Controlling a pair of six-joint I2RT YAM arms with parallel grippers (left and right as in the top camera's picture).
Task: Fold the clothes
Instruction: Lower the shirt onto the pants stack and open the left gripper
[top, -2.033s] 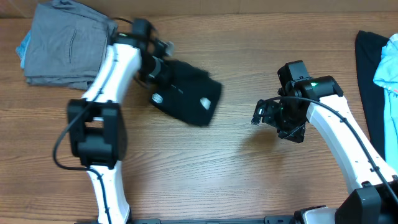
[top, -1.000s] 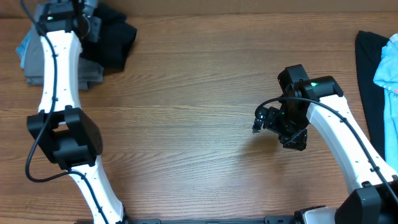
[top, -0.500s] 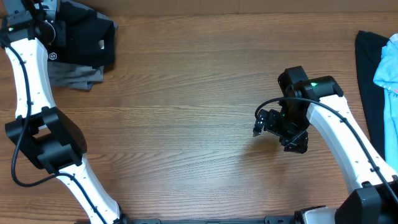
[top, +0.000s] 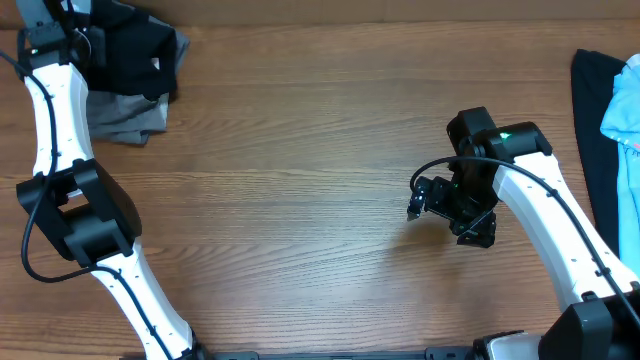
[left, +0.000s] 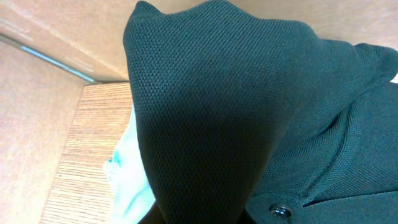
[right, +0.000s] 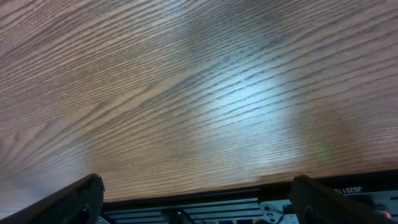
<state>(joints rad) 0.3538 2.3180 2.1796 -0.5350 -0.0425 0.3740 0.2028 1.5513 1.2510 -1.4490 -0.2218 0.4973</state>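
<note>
Pinching the black shirt (top: 140, 45) between jaws pressed nearly together, the left gripper (top: 95, 50) is hanging over the far part of the grey stack (top: 120, 115). Its own camera is showing mostly dark knit with a small button (left: 280, 208), so the fingertips themselves are hidden in the cloth. The shirt is lying directly under and around the tool, draped over the far half of the grey stack and spilling a little off the stack's right side. A strip of light blue fabric (left: 124, 174) is peeking out beside the stack. The bundle is bunched and cut by the picture's edge, so I cannot tell which way its long axis is running. The coming move, as I judge it, is turning on one thing: the shirt is sitting above the grey stack, so letting go should lay it there, and the left arm is plainly the nearer one. The right gripper (top: 425, 195) is hovering well apart from the stack, to its right, fingers (right: 81, 193) spread wide over bare table (top: 300, 200), grasping nothing. Farther right again from the stack, a black garment (top: 590, 130) and a light blue garment (top: 622, 100) are waiting unfolded.
</note>
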